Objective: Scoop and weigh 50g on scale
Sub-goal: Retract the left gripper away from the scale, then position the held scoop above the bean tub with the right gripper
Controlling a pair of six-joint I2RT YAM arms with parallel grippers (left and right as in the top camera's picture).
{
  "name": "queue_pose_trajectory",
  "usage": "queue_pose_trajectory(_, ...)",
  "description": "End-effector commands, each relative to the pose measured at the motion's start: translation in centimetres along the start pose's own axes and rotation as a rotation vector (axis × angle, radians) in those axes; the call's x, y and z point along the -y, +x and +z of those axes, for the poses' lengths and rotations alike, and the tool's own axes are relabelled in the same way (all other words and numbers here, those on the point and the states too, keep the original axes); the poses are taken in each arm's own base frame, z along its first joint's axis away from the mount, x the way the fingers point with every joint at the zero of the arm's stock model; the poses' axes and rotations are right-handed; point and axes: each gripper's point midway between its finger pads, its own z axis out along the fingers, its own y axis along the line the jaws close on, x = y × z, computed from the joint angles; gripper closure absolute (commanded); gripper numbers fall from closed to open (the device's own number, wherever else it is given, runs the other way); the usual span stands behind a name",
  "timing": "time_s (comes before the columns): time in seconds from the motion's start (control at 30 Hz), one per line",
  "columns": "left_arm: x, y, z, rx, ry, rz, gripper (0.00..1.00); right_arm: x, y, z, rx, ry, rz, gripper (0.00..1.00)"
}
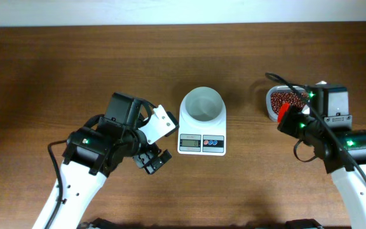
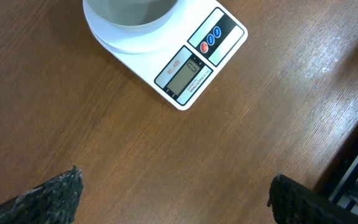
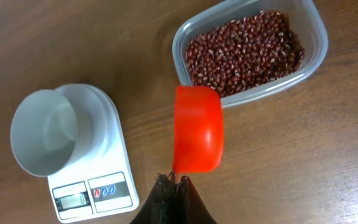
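A: Now, where do our beans [image 3: 241,53] lie from the scoop [image 3: 197,130]?
B: Just ahead, slightly right, in the tub [image 3: 319,50]; our right gripper [image 3: 173,190] is clamped on it; the scale [image 3: 114,155] sits left.

White scale [image 1: 202,144] mid-table, bowl [image 1: 202,105] atop seemingly empty; red-brown beans [image 3: 244,53] fill tub [image 3: 272,92], right of scale.

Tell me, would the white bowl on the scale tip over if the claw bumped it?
Probably it would slide or wobble easily: the bowl looks empty, so likely light. Its smooth sides seem slippery. It sits raised on the scale, so a hard push might knock it off.
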Motion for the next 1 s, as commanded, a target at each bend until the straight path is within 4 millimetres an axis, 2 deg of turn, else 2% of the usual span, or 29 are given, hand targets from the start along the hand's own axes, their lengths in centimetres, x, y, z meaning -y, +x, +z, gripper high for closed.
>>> queue_pose_trajectory(0.0,0.0,-0.5,-0.3,0.022,0.005,0.015,0.01,0.1,-1.9,-0.7,0.046,-0.044,0.032,0.96)
queue_pose_trajectory(0.17,0.0,-0.5,-0.3,0.022,0.005,0.015,0.01,-0.3,-1.9,-0.9,0.006,-0.146,0.082,0.96)
queue_pose_trajectory(0.3,0.0,-0.5,-0.3,0.022,0.005,0.015,0.01,-1.8,-0.1,-1.3,-0.081,-0.235,0.087,0.96)
queue_pose_trajectory(0.43,0.0,-0.5,-0.3,0.022,0.005,0.015,0.01,-2.1,1.4,-1.5,-0.153,-0.258,0.100,0.96)
queue_pose_trajectory(0.97,0.0,-0.5,-0.3,0.022,0.004,0.015,0.01,-1.9,1.5,-1.5,-0.156,-0.253,0.094,0.96)
